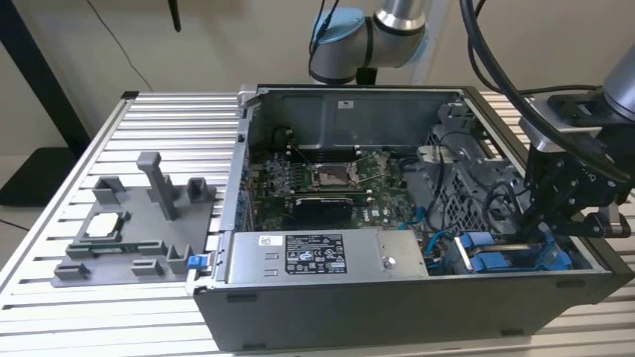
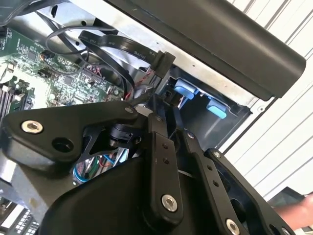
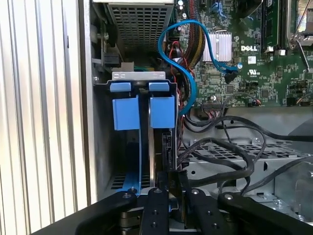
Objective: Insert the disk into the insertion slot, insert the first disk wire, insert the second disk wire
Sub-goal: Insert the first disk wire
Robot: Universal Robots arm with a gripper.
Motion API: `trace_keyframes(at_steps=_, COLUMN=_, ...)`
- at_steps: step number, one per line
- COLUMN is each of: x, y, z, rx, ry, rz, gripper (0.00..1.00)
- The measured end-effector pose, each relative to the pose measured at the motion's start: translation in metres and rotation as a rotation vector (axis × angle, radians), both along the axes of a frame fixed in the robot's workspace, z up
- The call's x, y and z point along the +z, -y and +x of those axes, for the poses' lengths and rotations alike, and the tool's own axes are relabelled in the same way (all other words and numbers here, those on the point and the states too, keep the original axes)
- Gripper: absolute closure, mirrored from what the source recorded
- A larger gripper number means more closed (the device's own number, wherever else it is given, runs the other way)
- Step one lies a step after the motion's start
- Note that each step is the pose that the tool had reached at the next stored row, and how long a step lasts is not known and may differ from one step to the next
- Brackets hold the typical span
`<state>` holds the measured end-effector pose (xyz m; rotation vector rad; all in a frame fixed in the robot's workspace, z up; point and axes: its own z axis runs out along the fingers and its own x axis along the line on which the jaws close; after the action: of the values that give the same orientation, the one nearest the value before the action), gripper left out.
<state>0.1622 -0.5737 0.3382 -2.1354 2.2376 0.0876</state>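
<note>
Two blue carriers (image 3: 126, 113) stand side by side in the drive bay (image 3: 100, 147), which sits in a corner of the open computer case (image 1: 397, 312), just beside the power-supply box (image 1: 328, 256). The disk (image 3: 162, 122) is in the carrier on the bay's inner side. In the first wrist view I see it edge-on, a dark slab running from its blue tab down toward my gripper (image 3: 171, 178).

The claw is drawn narrow, its jaws pinched together at the disk's near end. The contact itself lies in shadow, so I judge this to be a grip on a plug rather than on the disk, but I would not swear to it. In the exterior view the gripper hangs directly over the bay with its tips down inside it.

By my reading, the first step is done. The disk stands in its slot, and its blue tab is level with the neighbouring carrier's tab.

A wire step looks under way to me. A tangle of black wires (image 3: 230, 147) lies loose across the perforated cage (image 3: 274, 152) just beside the bay. A blue data cable (image 3: 188, 58) loops from the motherboard (image 3: 254, 73) down past the bay's inner edge. In the second wrist view a black plug (image 2: 160, 61) on a flat cable hangs near the bay's mouth, apart from the disk.
</note>
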Motion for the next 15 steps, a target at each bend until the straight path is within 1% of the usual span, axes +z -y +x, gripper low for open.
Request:
trace_keyframes(at_steps=5, x=-0.0017, y=-0.0004, z=0.0001, rx=0.002, ry=0.0019, rz=0.0007, gripper=1.0)
trace_keyframes(at_steps=8, x=-0.0042, y=-0.0004, z=0.0002, rx=0.013, ry=0.003, rz=0.0015, gripper=1.0)
trace_keyframes(at_steps=11, x=-0.0063, y=-0.0004, z=0.0002, rx=0.024, ry=0.0034, rz=0.0005, gripper=1.0)
trace_keyframes(at_steps=13, x=-0.0058, y=-0.0004, z=0.0002, rx=0.024, ry=0.0028, rz=0.0035, gripper=1.0)
trace_keyframes(at_steps=15, x=-0.0023, y=-0.0004, z=0.0003, rx=0.024, ry=-0.001, rz=0.0075, gripper=1.0)
